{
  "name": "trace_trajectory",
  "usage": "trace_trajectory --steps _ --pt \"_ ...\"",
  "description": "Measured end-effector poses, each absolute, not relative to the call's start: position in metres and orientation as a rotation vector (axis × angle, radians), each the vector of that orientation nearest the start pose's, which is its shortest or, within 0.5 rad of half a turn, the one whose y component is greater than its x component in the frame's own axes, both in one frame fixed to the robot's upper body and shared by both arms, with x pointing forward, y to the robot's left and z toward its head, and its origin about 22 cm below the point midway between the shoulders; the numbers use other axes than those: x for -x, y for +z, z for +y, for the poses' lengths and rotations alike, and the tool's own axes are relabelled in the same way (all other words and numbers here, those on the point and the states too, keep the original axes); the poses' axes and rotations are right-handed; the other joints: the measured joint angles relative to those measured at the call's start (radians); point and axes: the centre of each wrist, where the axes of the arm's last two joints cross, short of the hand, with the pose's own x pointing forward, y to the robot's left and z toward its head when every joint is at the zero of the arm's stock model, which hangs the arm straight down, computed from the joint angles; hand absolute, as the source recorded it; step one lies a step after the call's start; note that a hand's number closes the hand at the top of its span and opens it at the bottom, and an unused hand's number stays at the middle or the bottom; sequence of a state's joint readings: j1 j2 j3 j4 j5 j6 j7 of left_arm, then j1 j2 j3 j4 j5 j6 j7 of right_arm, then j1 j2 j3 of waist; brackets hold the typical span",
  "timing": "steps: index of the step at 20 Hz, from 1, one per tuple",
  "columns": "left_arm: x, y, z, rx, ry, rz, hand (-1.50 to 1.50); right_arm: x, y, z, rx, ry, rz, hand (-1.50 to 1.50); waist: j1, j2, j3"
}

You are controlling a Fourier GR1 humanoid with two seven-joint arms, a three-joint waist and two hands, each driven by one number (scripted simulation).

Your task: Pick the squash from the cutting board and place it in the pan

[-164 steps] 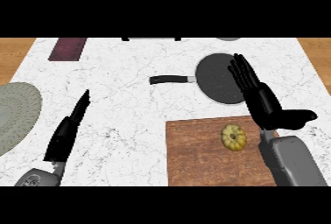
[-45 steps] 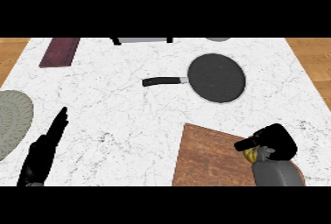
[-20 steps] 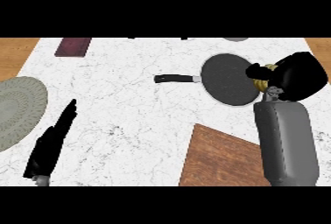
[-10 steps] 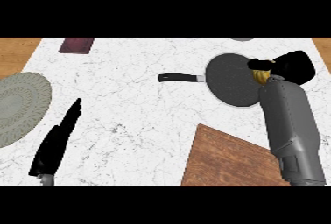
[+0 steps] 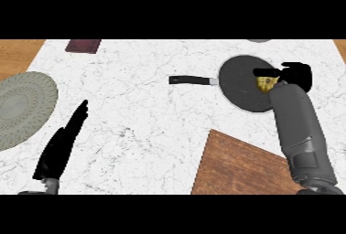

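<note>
My right forearm runs steeply up the right side of the view, and my right hand (image 5: 295, 75) sits over the right part of the pan (image 5: 242, 83), its fingers curled round the yellow squash (image 5: 267, 82), which shows just below them above the pan's dark inside, clear of the cutting board (image 5: 236, 165) at the lower right. My left hand (image 5: 61, 145) lies low at the left over the white bench (image 5: 142, 114), fingers straight and together, pointing up and slightly right, holding nothing, beside a grey plate (image 5: 24, 109) at the left edge. The pan's black handle (image 5: 191, 80) points left, and a dark red object (image 5: 83, 45) lies near the top edge.
</note>
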State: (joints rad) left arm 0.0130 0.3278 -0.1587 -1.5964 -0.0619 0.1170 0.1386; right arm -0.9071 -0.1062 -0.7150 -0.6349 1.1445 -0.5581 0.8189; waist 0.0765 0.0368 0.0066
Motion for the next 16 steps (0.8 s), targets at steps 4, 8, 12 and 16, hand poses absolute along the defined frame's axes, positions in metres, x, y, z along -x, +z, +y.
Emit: trace_trajectory --steps 4,8,12,16 --pt "-0.235 0.016 0.267 -0.285 -0.314 -1.425 0.00 -0.429 0.055 -0.259 1.059 -0.420 -0.836 -1.50 0.003 -0.001 0.000" --pt "-0.236 0.016 0.268 -0.289 -0.315 -1.425 0.00 -0.429 0.057 -0.264 1.143 -0.538 -0.959 -1.50 0.001 -0.002 -0.001" --pt "-0.237 0.015 0.269 -0.288 -0.308 -1.419 0.00 -0.429 0.060 -0.275 1.216 -0.677 -1.017 -1.50 -0.007 -0.006 -0.002" --pt "-0.233 0.013 0.276 -0.303 -0.297 -1.409 0.00 -0.422 0.056 -0.287 1.272 -0.827 -1.018 -1.50 -0.023 -0.015 -0.003"
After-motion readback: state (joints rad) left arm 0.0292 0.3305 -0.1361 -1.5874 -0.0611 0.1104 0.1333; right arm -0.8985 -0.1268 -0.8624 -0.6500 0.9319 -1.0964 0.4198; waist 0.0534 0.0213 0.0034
